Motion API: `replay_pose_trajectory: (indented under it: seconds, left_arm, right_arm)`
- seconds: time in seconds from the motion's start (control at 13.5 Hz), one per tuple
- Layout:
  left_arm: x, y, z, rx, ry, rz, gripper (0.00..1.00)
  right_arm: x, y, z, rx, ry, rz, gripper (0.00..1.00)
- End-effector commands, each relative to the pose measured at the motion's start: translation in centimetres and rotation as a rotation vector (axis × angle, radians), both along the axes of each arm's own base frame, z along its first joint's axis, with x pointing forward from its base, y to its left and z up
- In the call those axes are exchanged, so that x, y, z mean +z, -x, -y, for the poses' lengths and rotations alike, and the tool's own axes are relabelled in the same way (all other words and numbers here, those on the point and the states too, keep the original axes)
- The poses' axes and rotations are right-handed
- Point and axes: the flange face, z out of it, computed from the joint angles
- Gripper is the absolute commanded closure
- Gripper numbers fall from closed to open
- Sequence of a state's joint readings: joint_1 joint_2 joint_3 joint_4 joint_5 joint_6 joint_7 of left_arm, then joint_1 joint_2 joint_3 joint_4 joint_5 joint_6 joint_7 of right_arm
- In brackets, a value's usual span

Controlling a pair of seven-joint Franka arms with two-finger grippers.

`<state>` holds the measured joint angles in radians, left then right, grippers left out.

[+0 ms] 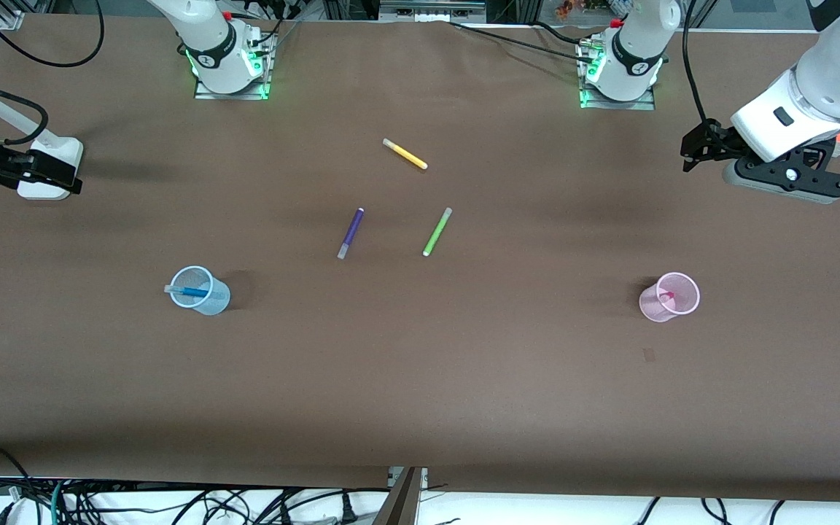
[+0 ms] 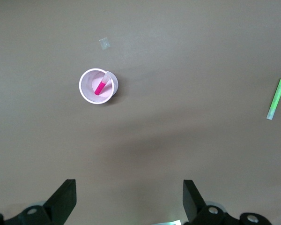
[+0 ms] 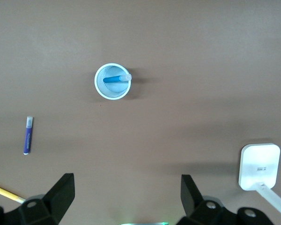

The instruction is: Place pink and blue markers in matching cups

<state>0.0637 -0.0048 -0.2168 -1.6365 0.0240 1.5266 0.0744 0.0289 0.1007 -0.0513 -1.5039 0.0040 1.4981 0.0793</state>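
Across the tabletop (image 1: 420, 379), the front view shows the blue marker (image 1: 188, 292) in the blue cup (image 1: 200, 290) and the pink marker (image 1: 666, 295) in the pink cup (image 1: 669, 297); the task looks finished. Left wrist view: left gripper (image 2: 129, 199) open above the pink cup's end, empty. Right wrist view: right gripper (image 3: 127, 197) likewise spread, holding nothing.

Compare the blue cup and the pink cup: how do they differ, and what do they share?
The blue cup stands toward the right arm's end of the table, the pink cup toward the left arm's end. The blue cup holds a blue marker, the pink cup a pink marker. Both are upright, see-through and hold one marker.
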Motion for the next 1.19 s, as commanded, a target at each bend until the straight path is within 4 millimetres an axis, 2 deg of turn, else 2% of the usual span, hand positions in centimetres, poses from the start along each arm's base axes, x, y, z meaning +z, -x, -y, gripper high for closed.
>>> replay_pose_trajectory:
  seconds: [0.0, 0.74, 1.11]
  left_arm:
    - [0.8, -0.2, -1.1, 0.025, -0.016, -0.003, 0.0]
    - [0.9, -0.3, -1.0, 0.024, -0.01, 0.003, 0.0]
    - [2.8, -0.5, -0.8, 0.018, 0.012, 0.043, 0.0]
  right_arm:
    - [0.2, -0.3, -0.2, -0.031, 0.015, 0.005, 0.0]
    - [0.2, -0.2, 0.3, -0.025, 0.014, 0.004, 0.0]
    - [0.2, -0.2, 0.4, -0.027, 0.014, 0.004, 0.0]
